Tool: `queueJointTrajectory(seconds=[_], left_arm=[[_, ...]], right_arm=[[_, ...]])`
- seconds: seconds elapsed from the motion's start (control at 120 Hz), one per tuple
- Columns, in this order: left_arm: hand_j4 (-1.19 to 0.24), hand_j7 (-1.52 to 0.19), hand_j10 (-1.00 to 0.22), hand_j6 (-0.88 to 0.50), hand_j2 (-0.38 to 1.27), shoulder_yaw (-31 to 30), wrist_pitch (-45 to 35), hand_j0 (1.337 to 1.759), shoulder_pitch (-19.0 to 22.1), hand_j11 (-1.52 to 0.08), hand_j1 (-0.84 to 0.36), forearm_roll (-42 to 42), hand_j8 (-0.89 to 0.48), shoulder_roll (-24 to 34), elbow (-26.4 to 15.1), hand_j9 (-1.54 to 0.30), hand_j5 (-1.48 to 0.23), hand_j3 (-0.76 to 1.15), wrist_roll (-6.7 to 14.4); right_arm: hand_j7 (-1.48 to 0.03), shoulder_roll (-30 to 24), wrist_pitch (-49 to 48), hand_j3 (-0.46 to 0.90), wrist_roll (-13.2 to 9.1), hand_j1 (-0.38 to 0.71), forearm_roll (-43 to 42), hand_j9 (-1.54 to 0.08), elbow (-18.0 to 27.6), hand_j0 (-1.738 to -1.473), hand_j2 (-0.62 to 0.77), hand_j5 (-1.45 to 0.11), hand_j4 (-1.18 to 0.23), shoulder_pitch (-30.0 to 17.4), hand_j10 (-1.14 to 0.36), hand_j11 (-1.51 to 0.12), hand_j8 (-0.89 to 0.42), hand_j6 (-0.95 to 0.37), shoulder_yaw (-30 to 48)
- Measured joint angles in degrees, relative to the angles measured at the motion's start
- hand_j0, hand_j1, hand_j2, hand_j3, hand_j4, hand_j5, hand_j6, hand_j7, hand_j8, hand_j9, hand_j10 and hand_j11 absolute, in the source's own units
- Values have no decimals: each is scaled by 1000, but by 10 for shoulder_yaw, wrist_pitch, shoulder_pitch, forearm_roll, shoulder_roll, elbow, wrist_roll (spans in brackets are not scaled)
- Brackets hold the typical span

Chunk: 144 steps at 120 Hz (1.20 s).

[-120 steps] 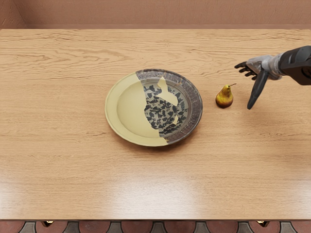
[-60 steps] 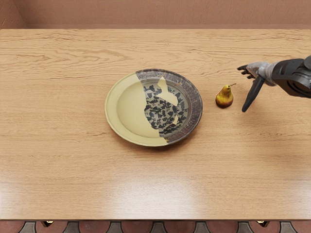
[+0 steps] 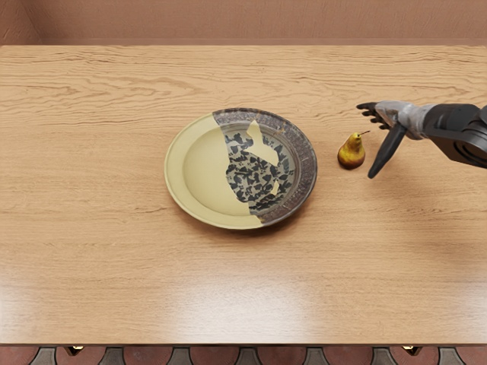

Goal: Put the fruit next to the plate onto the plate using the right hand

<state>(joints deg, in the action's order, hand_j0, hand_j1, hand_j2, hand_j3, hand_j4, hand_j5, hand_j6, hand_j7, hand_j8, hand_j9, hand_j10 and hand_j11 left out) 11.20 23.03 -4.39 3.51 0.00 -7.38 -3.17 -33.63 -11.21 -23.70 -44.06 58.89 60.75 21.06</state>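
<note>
A small yellow-brown pear [image 3: 351,151] stands upright on the wooden table, just right of the plate [image 3: 196,199]. The plate is round, cream on its left half with a dark leaf pattern and a grey-brown rim on its right half. My right hand [image 3: 376,135] comes in from the right edge and hovers close to the pear's right side, apart from it. Its fingers are spread, the thumb pointing down toward the table, and it holds nothing. The left arm does not show.
The wooden table [image 3: 114,266] runs across the whole view, with its far edge against a brown wall and its near edge at the bottom.
My right hand has moved left toward the pear, closing most of the gap. The pear and plate have not moved.
</note>
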Motion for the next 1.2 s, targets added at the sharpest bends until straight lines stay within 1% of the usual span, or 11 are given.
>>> queueJointTrajectory(seconds=[0.075,0.167,0.55,0.65,0.708,0.8,0.917,1.2], left_arm=[[-13,-17,-13,-13,3,0,0,1658,0,-17,334,0,-13,0,0,-17,-17,0,0],[-13,-17,-13,-13,3,0,0,1658,0,-17,334,0,-13,0,0,-17,-17,0,0],[-13,-17,-13,-13,3,-1,0,1658,0,-17,334,0,-13,0,0,-17,-17,0,0],[-13,-17,-13,-13,3,-1,0,1658,0,-17,334,0,-13,0,0,-17,-17,0,0],[-13,-17,-13,-13,3,-1,0,1658,0,-17,334,0,-13,0,0,-17,-17,0,0],[-13,-17,-13,-13,3,-1,0,1658,0,-17,334,0,-13,0,0,-17,-17,0,0],[-13,-17,-13,-13,3,-1,0,1658,0,-17,334,0,-13,0,0,-17,-17,0,0],[-13,-17,-13,-13,3,-1,0,1658,0,-17,334,0,-13,0,0,-17,-17,0,0]], right_arm=[[0,0,-3,0,9,-349,0,0,1,-1658,1,0,-3,0,-2,0,-3,-4,-1],[0,1,-5,0,14,-349,0,0,2,-1658,1,0,-3,0,-2,0,-3,-4,-3],[0,27,18,0,17,-349,-3,0,1,-1658,1,0,-2,-1,-2,0,-3,-4,-5],[0,29,22,0,41,-349,-19,0,1,-1658,1,0,-2,0,-2,0,-3,-4,-11],[0,30,29,0,50,-349,-36,0,0,-1658,1,0,-2,0,-2,0,-3,-4,-16],[0,30,52,0,57,-349,-67,0,-2,-1658,1,0,-2,-1,-2,0,-3,-4,-27],[-1,31,66,0,61,-349,-83,-1,-4,-1658,1,-1,-3,-2,-2,-1,-3,-4,-35],[-114,60,91,0,65,-245,-94,-114,-27,-1658,-16,-114,-90,-3,-89,-114,-90,-91,-68]])
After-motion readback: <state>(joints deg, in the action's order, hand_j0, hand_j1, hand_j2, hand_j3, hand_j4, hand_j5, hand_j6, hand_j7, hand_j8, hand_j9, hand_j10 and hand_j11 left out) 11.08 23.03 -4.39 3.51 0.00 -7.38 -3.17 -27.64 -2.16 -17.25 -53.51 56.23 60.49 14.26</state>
